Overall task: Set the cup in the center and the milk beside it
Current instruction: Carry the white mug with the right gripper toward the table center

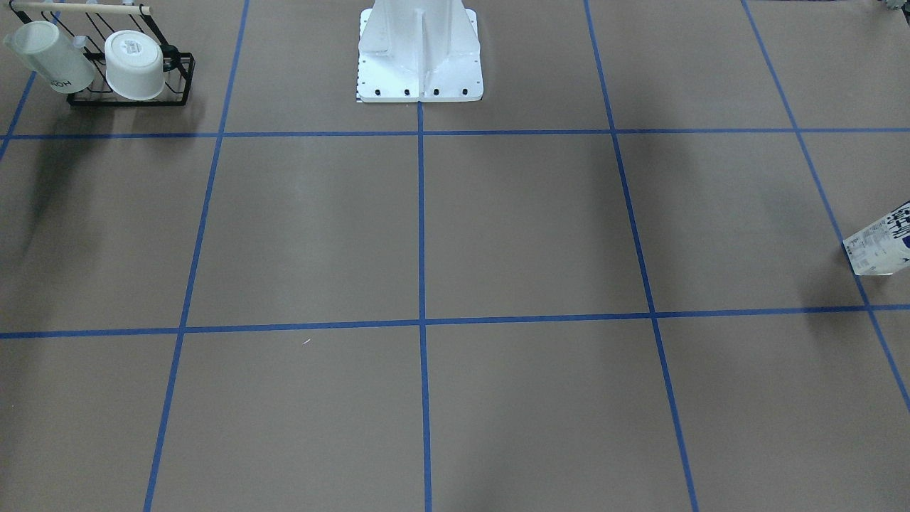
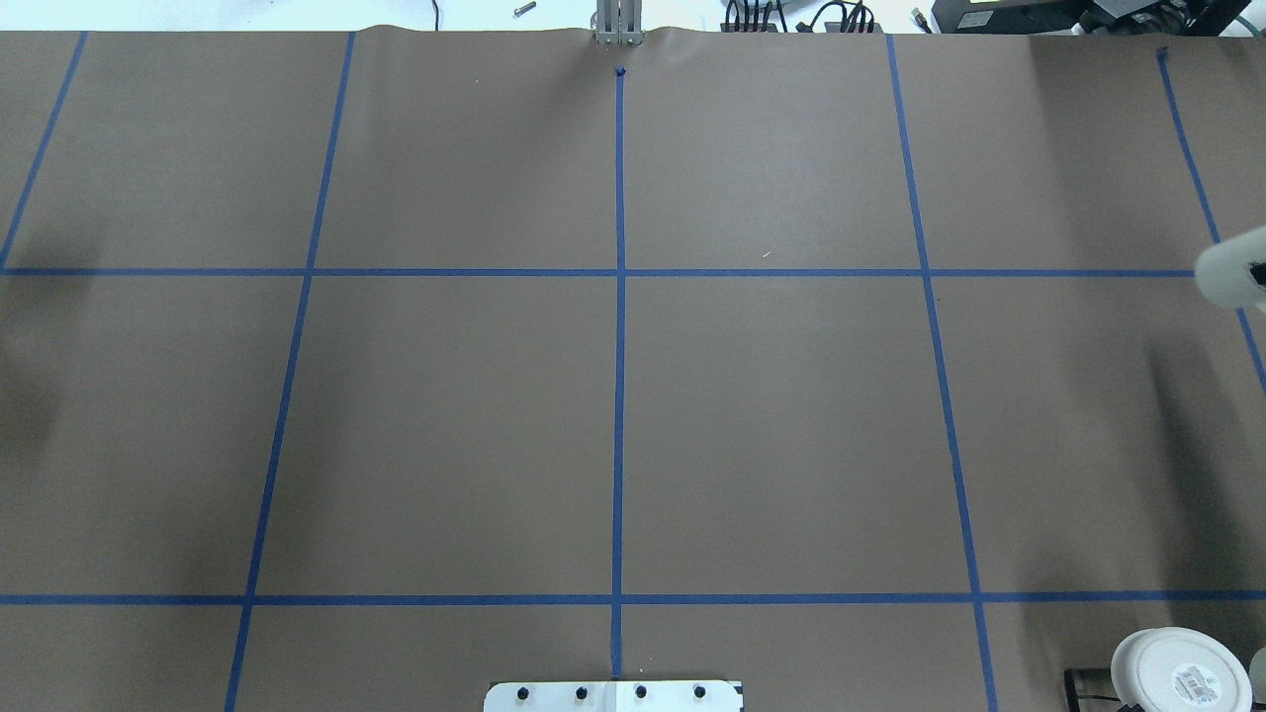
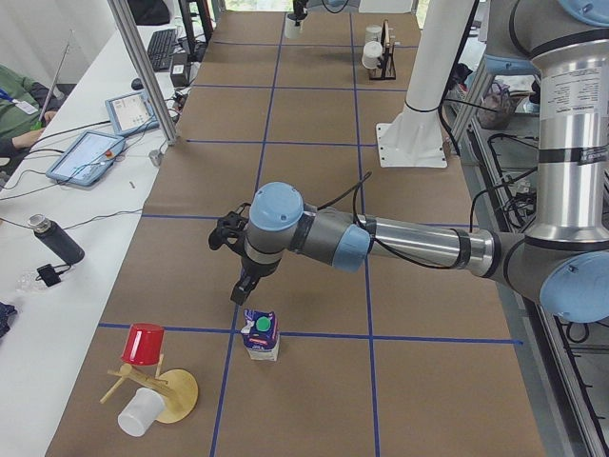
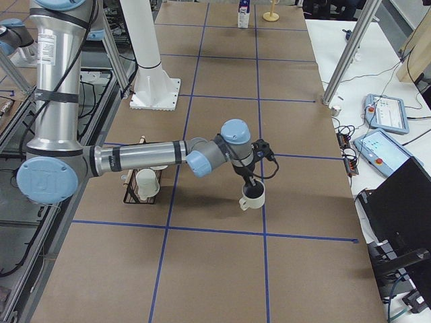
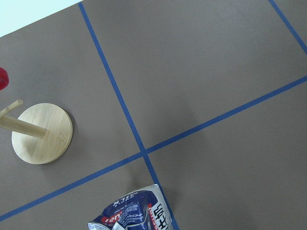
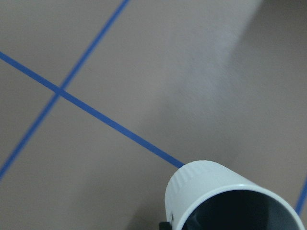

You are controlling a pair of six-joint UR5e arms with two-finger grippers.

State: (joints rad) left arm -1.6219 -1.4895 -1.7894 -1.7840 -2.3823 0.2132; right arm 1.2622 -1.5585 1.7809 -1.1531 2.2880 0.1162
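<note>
The plain white cup (image 6: 225, 194) fills the bottom of the right wrist view, tilted and off the table, with a dark finger part at its lower rim. In the exterior right view my right gripper (image 4: 251, 184) is shut on the cup (image 4: 253, 196) beside the rack. The cup also shows at the overhead view's right edge (image 2: 1229, 277). The milk (image 3: 260, 333) stands upright on a tape line. My left gripper (image 3: 240, 289) hovers just above and beyond it; I cannot tell whether it is open or shut. The milk also shows in the left wrist view (image 5: 134, 214) and the front view (image 1: 880, 242). The center (image 2: 771, 425) is bare brown tabletop.
A black wire rack (image 1: 131, 96) holds a lettered white mug (image 1: 51, 57) and an upturned mug (image 1: 135, 65) with a marked base. A wooden mug tree (image 3: 166, 392) with a red cup (image 3: 143, 344) and a white cup (image 3: 140, 413) stands near the milk. The robot base (image 1: 419, 64) is at the table's back.
</note>
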